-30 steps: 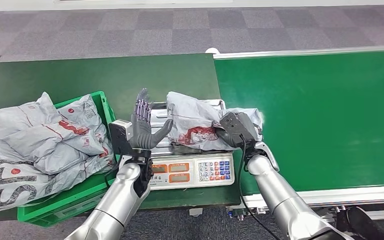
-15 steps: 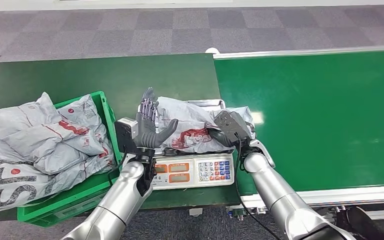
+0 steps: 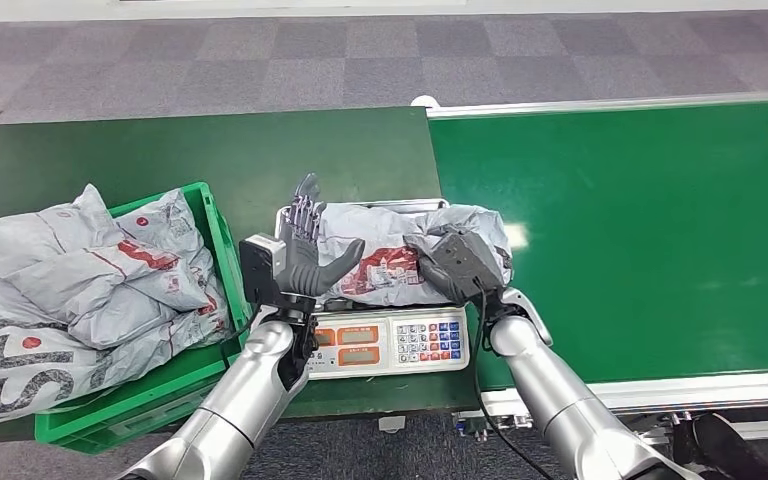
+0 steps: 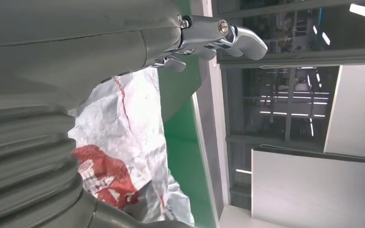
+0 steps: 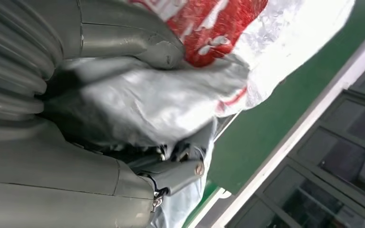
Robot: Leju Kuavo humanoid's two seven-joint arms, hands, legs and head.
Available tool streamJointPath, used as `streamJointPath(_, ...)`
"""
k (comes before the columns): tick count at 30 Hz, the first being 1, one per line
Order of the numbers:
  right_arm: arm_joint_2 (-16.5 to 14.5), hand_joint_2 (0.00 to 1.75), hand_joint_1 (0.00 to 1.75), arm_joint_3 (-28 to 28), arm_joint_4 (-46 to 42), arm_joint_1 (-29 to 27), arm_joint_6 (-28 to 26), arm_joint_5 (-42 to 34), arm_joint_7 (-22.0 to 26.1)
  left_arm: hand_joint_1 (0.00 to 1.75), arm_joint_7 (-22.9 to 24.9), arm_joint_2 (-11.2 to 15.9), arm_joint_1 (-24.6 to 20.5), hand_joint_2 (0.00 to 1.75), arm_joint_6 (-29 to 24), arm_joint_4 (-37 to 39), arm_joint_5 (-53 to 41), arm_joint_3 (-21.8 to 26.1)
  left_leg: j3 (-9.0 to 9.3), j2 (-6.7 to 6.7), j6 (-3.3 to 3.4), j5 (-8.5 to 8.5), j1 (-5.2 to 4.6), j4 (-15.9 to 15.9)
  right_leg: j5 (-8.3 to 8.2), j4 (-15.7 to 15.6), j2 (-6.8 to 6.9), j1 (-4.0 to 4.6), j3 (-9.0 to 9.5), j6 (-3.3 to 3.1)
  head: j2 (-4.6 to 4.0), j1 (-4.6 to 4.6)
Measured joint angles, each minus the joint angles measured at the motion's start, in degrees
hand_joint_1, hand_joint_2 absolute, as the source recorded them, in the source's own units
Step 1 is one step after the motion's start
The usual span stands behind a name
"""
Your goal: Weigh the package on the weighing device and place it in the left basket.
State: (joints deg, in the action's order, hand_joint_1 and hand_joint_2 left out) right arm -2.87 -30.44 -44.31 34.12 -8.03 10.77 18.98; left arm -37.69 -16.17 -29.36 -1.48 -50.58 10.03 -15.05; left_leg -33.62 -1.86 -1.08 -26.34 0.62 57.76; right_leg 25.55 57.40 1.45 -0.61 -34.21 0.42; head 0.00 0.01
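While the right hand (image 3: 457, 262) grips the package (image 3: 400, 250) lying on the scale (image 3: 385, 340) and the left hand (image 3: 305, 255) waits spread open beside it, I'd say let go fully so it weighs true before the basket (image 3: 215, 240).

Package (image 3: 400, 250): grey crumpled plastic mailer with a red printed patch and thin red lines; lies flat across the scale's steel pan, spilling over its right edge; the right hand (image 3: 457, 265) grips its right end, grey film bunched in the fingers (image 5: 171, 173); the left hand (image 3: 305, 255) stands with palm spread just beside its left end.
Weighing device (image 3: 390, 340): white scale with a keypad and three orange-lit displays facing the robot, on the green bench between basket and conveyor.
Left basket (image 3: 215, 235): green plastic crate left of the scale, heaped with similar grey mailers spilling over its left rim.
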Motion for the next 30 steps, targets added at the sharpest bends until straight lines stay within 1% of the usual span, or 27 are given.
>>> streamJointPath(4,1.51,1.75,0.0,1.14,-2.9,-1.24,0.95,-3.1,1.44,0.0,-1.12,0.22,-0.01,1.75,-2.05,0.01,-2.02,-0.26,-0.01,0.01,0.0,0.0,-0.02,0.0,0.0,0.0,0.0,-0.02,0.0,0.0,0.0,0.0)
streamJointPath(8,2.84,1.75,0.0,3.54,-5.79,-2.42,4.28,-8.23,3.56,0.0,-1.57,0.6,-0.03,1.75,-2.95,0.1,-3.19,-0.89,-0.01,0.01,0.0,0.0,-0.03,0.01,0.0,-0.01,0.01,-0.02,0.0,0.0,0.0,0.0)
streamJointPath(13,3.74,1.75,0.0,7.44,-7.45,-3.77,10.48,-16.02,6.36,0.0,-1.99,0.92,-0.26,1.75,-2.93,0.69,-4.59,-1.21,-0.01,0.01,0.0,0.0,-0.03,0.01,0.0,-0.01,0.01,-0.02,0.0,0.0,0.0,-0.01)
streamJointPath(18,3.99,1.75,0.0,10.5,-5.59,-3.15,17.46,-22.64,9.24,0.0,-1.77,1.03,-1.66,1.75,-1.76,2.5,-7.77,-2.3,-0.02,0.01,0.01,0.0,-0.03,0.01,-0.01,0.0,0.01,-0.02,0.0,0.0,0.0,0.01)
streamJointPath(21,3.98,1.75,0.0,11.79,-2.59,-1.6,19.98,-25.86,11.15,0.0,-1.05,0.98,-3.42,1.75,-1.58,4.68,-12.04,-3.39,-0.02,0.02,0.03,0.02,-0.03,0.01,-0.02,0.0,0.02,-0.02,0.01,0.01,0.0,0.01)
streamJointPath(25,3.97,1.75,0.0,12.98,0.34,-0.03,22.04,-27.64,12.2,0.0,0.39,1.07,-7.14,1.75,-1.3,8.24,-20.63,-5.79,-0.03,0.03,0.06,0.04,-0.04,0.03,-0.03,0.0,0.03,-0.03,0.02,0.01,0.0,0.01)
streamJointPath(27,3.97,1.75,0.0,13.31,0.93,0.15,23.15,-27.76,12.58,0.0,1.65,1.22,-9.56,1.75,-0.19,10.56,-26.23,-7.66,-0.03,0.04,0.06,0.04,-0.04,0.03,-0.03,0.0,0.04,-0.03,0.02,0.01,0.0,0.0)
streamJointPath(30,3.97,1.75,0.0,13.68,1.32,0.23,24.1,-27.6,12.75,0.0,4.11,1.38,-13.71,1.75,3.0,14.89,-34.71,-11.29,-0.04,0.04,0.06,0.05,-0.04,0.04,-0.03,0.01,0.04,-0.03,0.01,0.01,0.0,0.01)
